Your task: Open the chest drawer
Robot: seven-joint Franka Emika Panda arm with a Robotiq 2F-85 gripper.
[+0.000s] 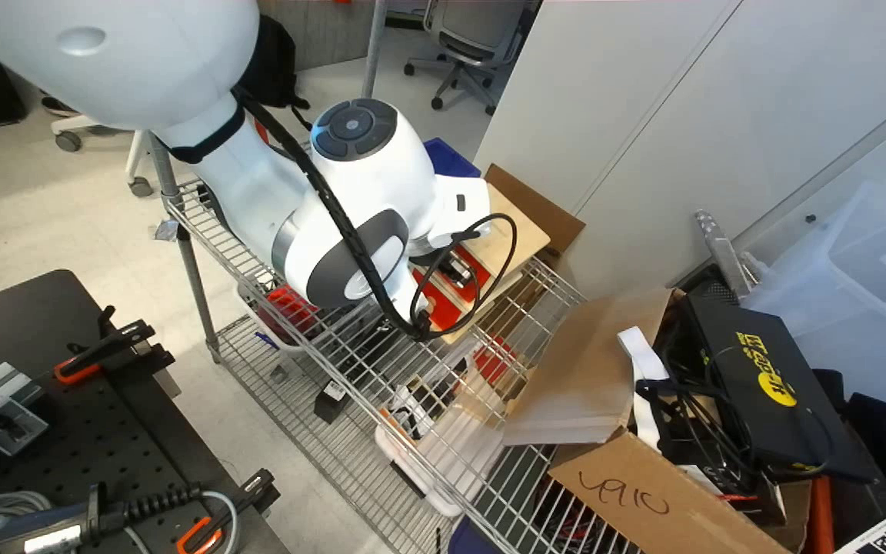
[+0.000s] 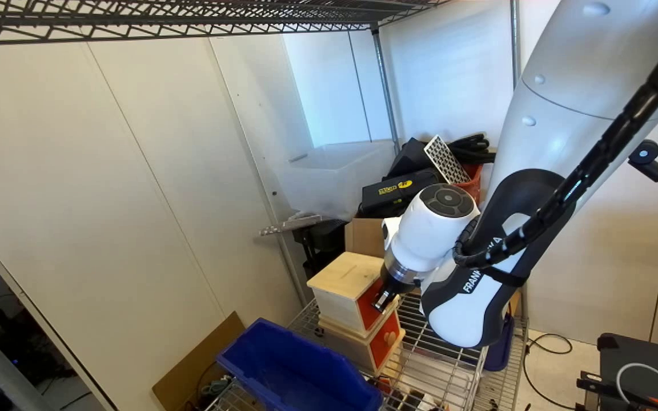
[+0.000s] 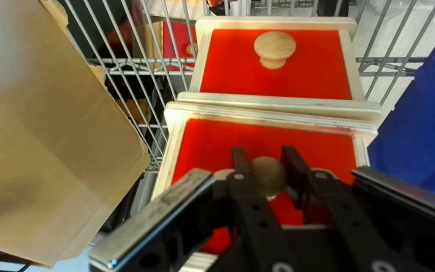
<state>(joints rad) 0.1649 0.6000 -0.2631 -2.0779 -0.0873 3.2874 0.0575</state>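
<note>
The plywood chest stands on a wire shelf, stacked on a matching unit with another red front and its own round knob. In the wrist view, my gripper has its dark fingers on either side of the upper drawer's wooden knob, shut on it. That drawer's red front sits inside its plywood frame; part of it is hidden behind the gripper. In both exterior views the gripper reaches the upper front, and the knob there is covered.
A blue bin sits right beside the chest. On the opposite side a cardboard box with raised flaps comes near it. The wire shelf carries everything, a white wall rises behind, and a brown cardboard sheet leans there.
</note>
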